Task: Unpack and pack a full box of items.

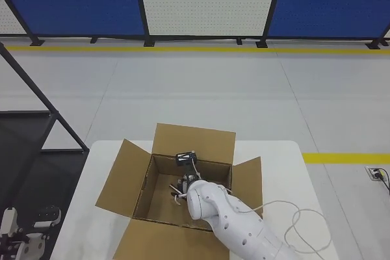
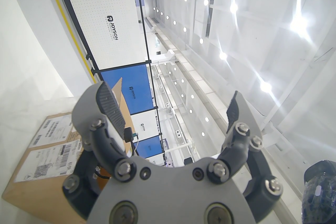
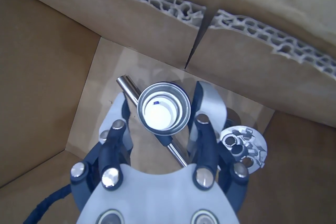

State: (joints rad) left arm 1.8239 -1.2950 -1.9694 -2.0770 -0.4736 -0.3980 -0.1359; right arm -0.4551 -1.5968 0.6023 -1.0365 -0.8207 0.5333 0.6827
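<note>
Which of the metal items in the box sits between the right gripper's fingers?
The round can with the white nozzle, straddled by the right gripper. The shiny rod passes behind it, and the patterned disc sits off to one side.

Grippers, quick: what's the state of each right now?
Left gripper: open, holding nothing.
Right gripper: open, down inside the box, straddling the can, with a gap on one side, so not clamped.
</note>
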